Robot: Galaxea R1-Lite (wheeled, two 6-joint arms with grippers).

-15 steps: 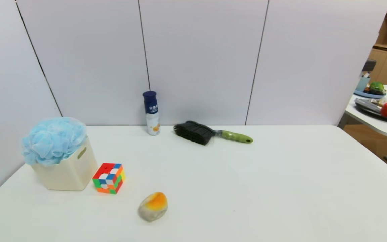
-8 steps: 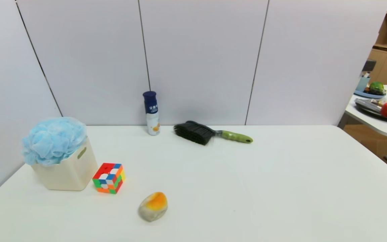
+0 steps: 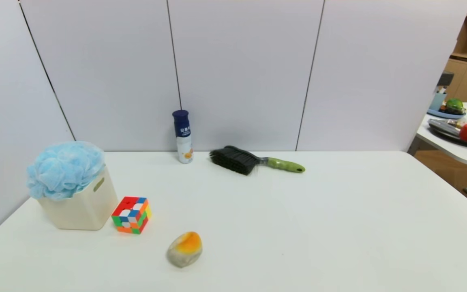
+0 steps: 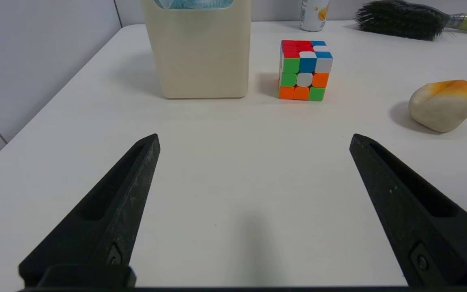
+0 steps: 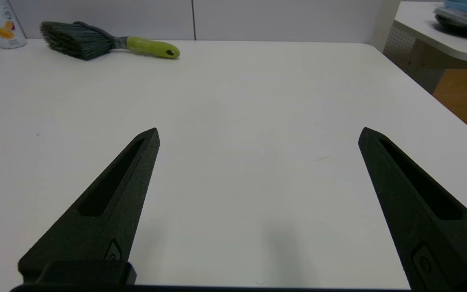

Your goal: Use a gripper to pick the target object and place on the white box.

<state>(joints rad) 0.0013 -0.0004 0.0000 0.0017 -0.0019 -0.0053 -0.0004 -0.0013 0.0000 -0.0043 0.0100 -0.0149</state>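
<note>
While the white table (image 3: 298, 227) carries every item, the white box (image 3: 81, 209) stands at its far left, near the wall panels, and the light-blue bath pouf (image 3: 64, 168) sits on top of it, filling the opening and bulging above the rim. A black brush with a green handle (image 3: 253, 160) lies at the back edge beside an upright spray can (image 3: 183, 137). The puzzle cube (image 3: 131, 215) rests just beside the box; an orange-grey lump (image 3: 184, 248) lies nearer the front. The left gripper (image 4: 253, 140) and right gripper (image 5: 258, 134) hover over bare tabletop, fingers spread wide, holding nothing.
</note>
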